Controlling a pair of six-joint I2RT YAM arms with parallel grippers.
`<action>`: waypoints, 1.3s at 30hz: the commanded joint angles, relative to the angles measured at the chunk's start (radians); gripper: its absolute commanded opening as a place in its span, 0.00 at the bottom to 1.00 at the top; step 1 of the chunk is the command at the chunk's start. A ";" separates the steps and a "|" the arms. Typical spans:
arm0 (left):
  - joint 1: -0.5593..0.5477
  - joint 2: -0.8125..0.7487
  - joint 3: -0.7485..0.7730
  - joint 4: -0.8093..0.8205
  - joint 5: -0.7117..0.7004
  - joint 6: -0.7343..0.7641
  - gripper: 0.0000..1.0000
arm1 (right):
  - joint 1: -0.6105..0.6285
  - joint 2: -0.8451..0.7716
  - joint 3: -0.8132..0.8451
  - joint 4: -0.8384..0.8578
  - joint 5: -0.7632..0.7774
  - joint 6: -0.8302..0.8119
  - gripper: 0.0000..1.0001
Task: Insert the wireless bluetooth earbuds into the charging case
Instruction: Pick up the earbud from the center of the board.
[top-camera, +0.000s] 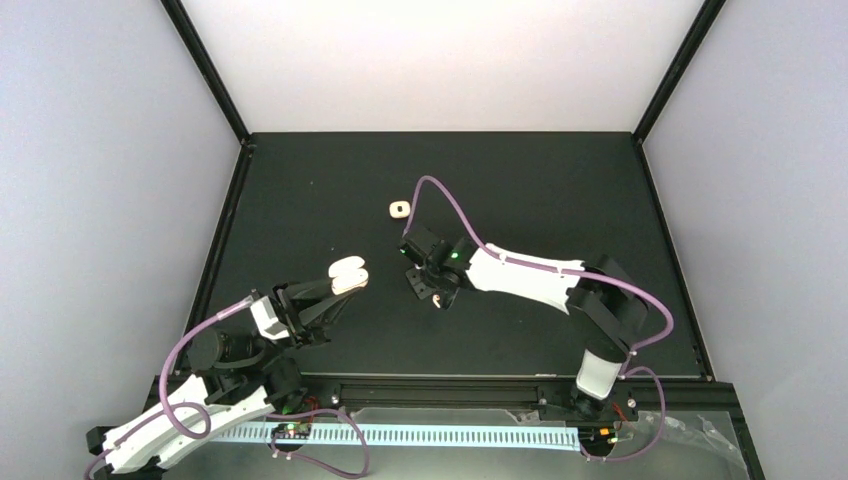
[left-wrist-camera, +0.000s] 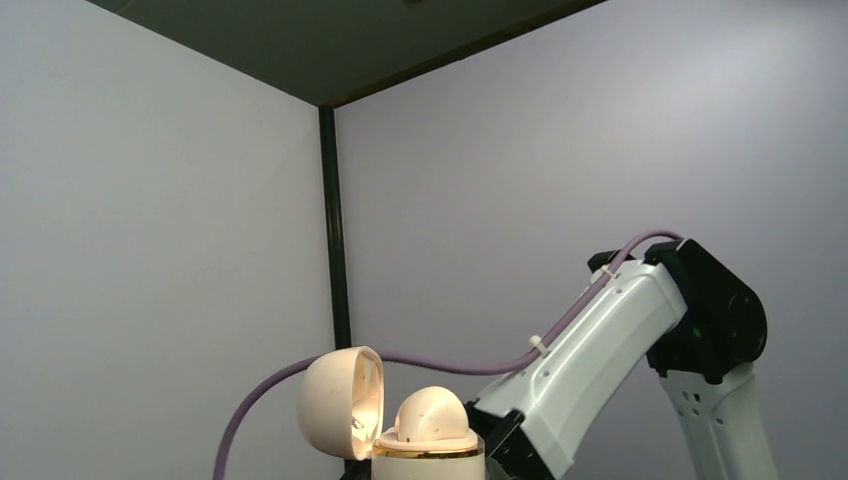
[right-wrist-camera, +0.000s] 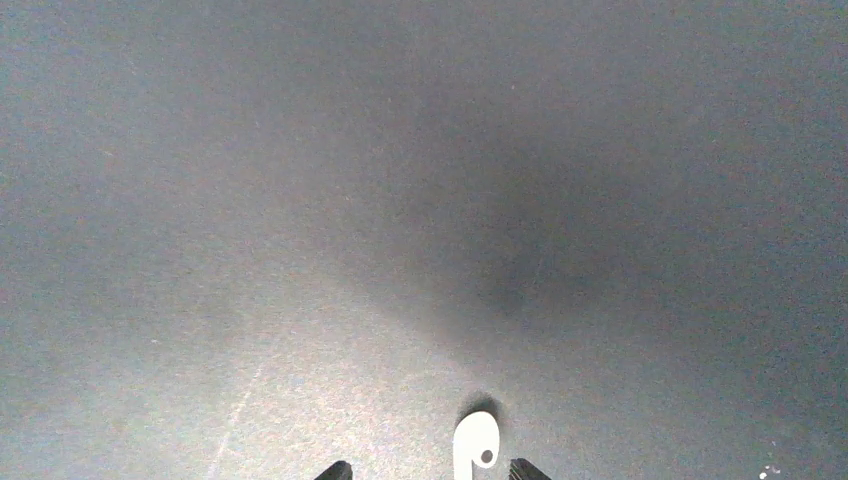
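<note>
Right gripper (right-wrist-camera: 430, 472): fingertips spread, tips only just seen at the bottom edge of the wrist view. A small cream comma-shaped plastic earbud (right-wrist-camera: 477, 445) is seen lying on the surface between them, nearer the right-hand tip; contact with either tip cannot be told.

Left gripper (top-camera: 335, 290): pressed together on a cream egg-shaped plastic charging case (top-camera: 347, 275), held left of centre. Lid (left-wrist-camera: 340, 400) is hinged open to the left, and a gold rim (left-wrist-camera: 428, 453) is seen on the base. A cream rounded dome (left-wrist-camera: 430, 415) sits above the rim; whether it is an earbud cannot be told.

A small cream rounded-square object is seen alone on the surface, beyond the right gripper towards the far side, apart from both grippers.

Surface: matte black table top (top-camera: 540, 190), faintly speckled and scuffed close up. A black frame edge (top-camera: 225, 240) runs along its sides.

Room: pale grey-white walls (top-camera: 100, 150) on the left, right and far sides, with black corner posts (left-wrist-camera: 331, 220). A silver slotted rail (top-camera: 430, 436) is seen along the near edge, and purple cables (top-camera: 450, 205) are routed along both white arms.
</note>
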 joint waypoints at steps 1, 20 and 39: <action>0.005 -0.026 0.000 -0.022 -0.024 0.002 0.02 | -0.001 0.081 0.052 -0.102 0.033 -0.047 0.40; 0.005 -0.041 -0.009 -0.041 -0.039 0.014 0.02 | -0.032 0.195 0.094 -0.097 0.013 -0.085 0.35; 0.005 -0.042 -0.017 -0.034 -0.048 0.019 0.02 | -0.036 0.220 0.063 -0.073 -0.018 -0.085 0.25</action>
